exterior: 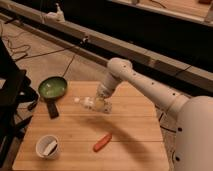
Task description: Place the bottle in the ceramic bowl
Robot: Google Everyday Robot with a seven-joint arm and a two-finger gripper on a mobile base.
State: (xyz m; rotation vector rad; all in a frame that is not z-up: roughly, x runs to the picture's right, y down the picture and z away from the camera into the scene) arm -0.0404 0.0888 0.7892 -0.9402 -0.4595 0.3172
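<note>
The pale bottle with a white cap lies sideways in my gripper, held a little above the middle of the wooden table, cap pointing left. The gripper is shut on the bottle's base end. The green ceramic bowl with its black handle sits at the table's far left corner, a short way left of the bottle's cap. My white arm reaches in from the right.
An orange-red carrot-like stick lies on the table nearer the front. A small white cup stands at the front left corner. A dark chair or stand is left of the table. Cables run over the floor behind.
</note>
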